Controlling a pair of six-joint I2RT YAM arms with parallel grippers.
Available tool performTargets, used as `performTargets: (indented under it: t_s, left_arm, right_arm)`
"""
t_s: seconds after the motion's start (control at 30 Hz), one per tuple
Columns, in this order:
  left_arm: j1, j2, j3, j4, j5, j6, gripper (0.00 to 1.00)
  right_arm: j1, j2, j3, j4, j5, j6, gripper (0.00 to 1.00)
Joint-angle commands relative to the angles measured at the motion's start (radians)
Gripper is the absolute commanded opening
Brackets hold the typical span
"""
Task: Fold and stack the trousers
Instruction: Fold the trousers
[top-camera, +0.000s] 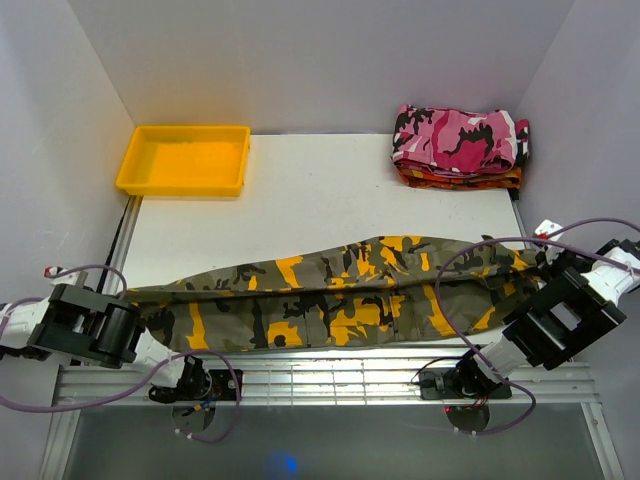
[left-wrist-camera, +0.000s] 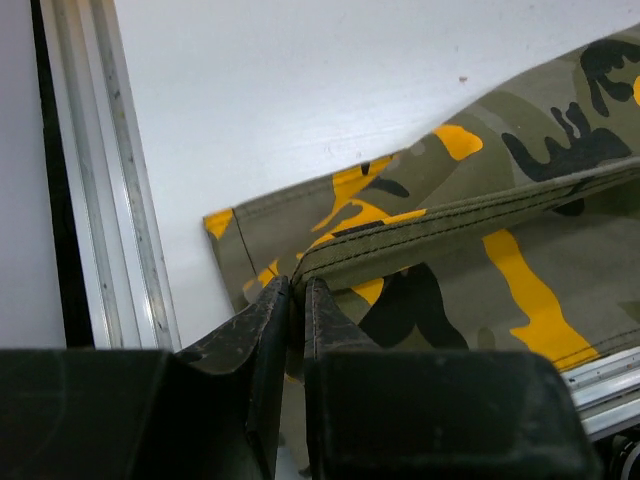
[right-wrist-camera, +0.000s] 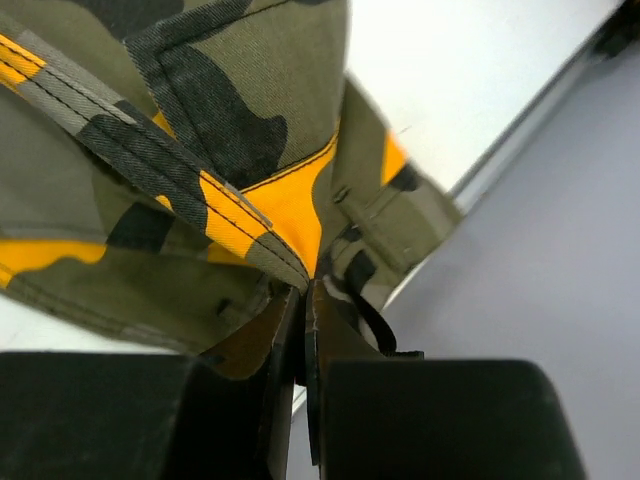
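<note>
top external | trousers (top-camera: 340, 295) olive-black-yellow camo, folded lengthwise | left gripper (left-wrist-camera: 297, 287) clamps cuff | right gripper (right-wrist-camera: 303, 290) clamps other end

A: How do the two arms look from above?
B: The left arm (top-camera: 90, 325) and the right arm (top-camera: 560, 320) are both chunky black blocks joined by white links
A: Any wiring?
B: A thin purple cable (top-camera: 438, 282) loops loosely along each, with a small white tag (top-camera: 545, 230) marked in red near its far end
A: And low in the frame?
B: Each black base (top-camera: 195, 383) has a grey round disc (top-camera: 195, 425) just below it
A: Up close?
B: The left tool (left-wrist-camera: 297, 290) has matte black wedge-shaped fingers (left-wrist-camera: 262, 330) with pale scuffs along the edges. The right tool (right-wrist-camera: 303, 295) looks the same, and its broad black body fills the bottom of the frame
</note>
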Motion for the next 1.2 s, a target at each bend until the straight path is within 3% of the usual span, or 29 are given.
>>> performTargets:
  t_s: [0.0,0.23,0.3,0.57,0.73,0.77,0.8,0.9,1.0,1.07,1.17]
  left_arm:
    - [0.069,-0.043,-0.035,0.044,-0.050,0.357,0.00]
    - [0.045,-0.046,0.077,0.059,0.126,0.345,0.00]
    - [-0.005,-0.037,0.135,0.095,0.137,0.204,0.00]
    - [-0.151,0.023,0.398,0.198,0.200,-0.099,0.00]
    - [-0.147,0.060,0.576,0.257,0.226,-0.330,0.00]
    - [-0.133,0.072,0.594,0.214,0.232,-0.223,0.00]
    - [-0.103,0.098,0.611,0.057,0.214,-0.112,0.00]
    - [-0.055,0.083,0.561,0.042,0.148,-0.032,0.00]
    - [-0.026,0.012,0.320,0.042,0.007,0.225,0.00]
    - [-0.020,-0.044,0.154,0.044,-0.112,0.303,0.00]
    - [0.038,-0.036,0.047,0.045,-0.188,0.392,0.00]
  right_arm:
    - [-0.044,0.002,-0.067,0.083,0.171,-0.193,0.08]
    - [-0.036,0.048,-0.023,0.086,0.146,-0.131,0.08]
    - [-0.025,0.074,0.029,0.093,0.160,-0.089,0.08]
    - [0.039,0.155,0.209,0.030,0.125,0.026,0.08]
    - [0.047,0.116,0.240,-0.060,0.103,-0.017,0.08]
    - [0.044,0.105,0.223,-0.095,0.109,-0.037,0.08]
    - [0.039,0.077,0.206,-0.108,0.126,-0.095,0.08]
    - [0.012,0.034,0.113,-0.096,0.181,-0.185,0.08]
    - [-0.017,0.003,0.010,-0.025,0.244,-0.262,0.08]
    - [-0.025,0.005,-0.026,-0.002,0.272,-0.288,0.08]
    - [-0.028,-0.006,-0.099,0.027,0.341,-0.330,0.08]
